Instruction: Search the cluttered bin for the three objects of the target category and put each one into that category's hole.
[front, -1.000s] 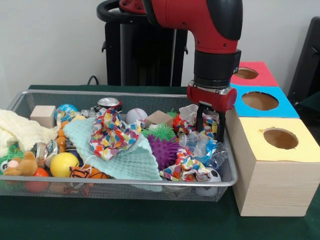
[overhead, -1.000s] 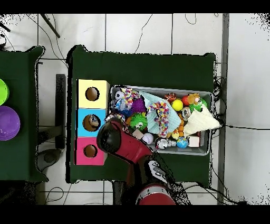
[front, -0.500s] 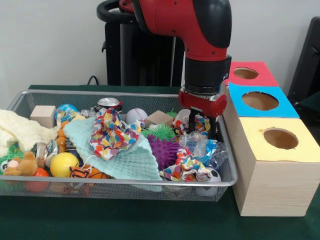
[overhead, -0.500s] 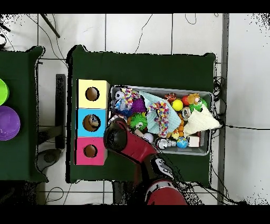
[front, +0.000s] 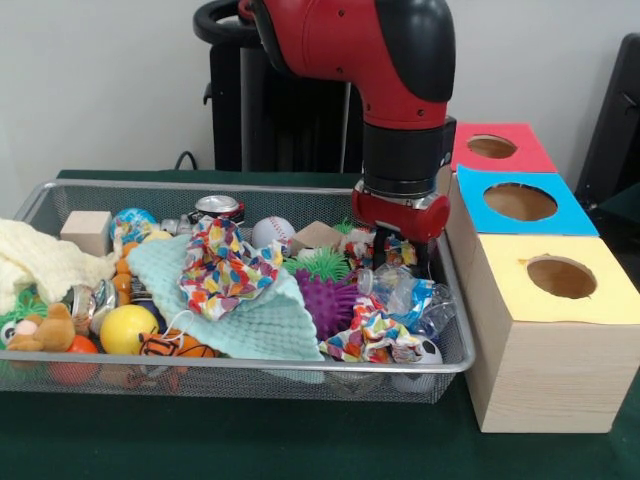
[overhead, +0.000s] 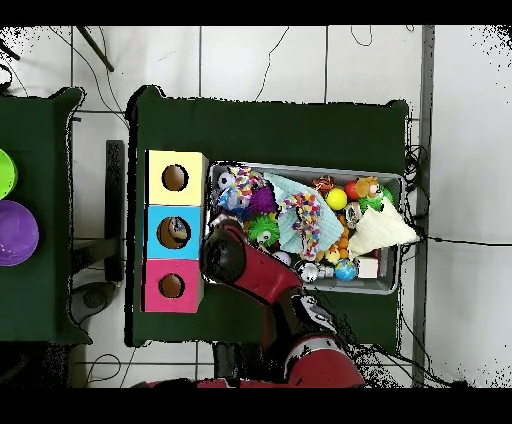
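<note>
The wire mesh bin (front: 60, 195) is seen crammed with toys and cloths, and the red arm's gripper (front: 397, 255) is lowered into its box-side end, whether spread or pressed together cannot be told. One creased clear bottle (front: 405, 292) is visible just in front of it in the bin. The blue-topped box's hole (front: 520, 202) shows something inside, so the sorting is judged barely begun.

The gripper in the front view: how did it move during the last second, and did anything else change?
The gripper moved left in the picture, away from the blue-topped box, and sank lower into the bin beside the clear bottle. It grasped nothing visibly. The clutter and boxes stayed put.
</note>
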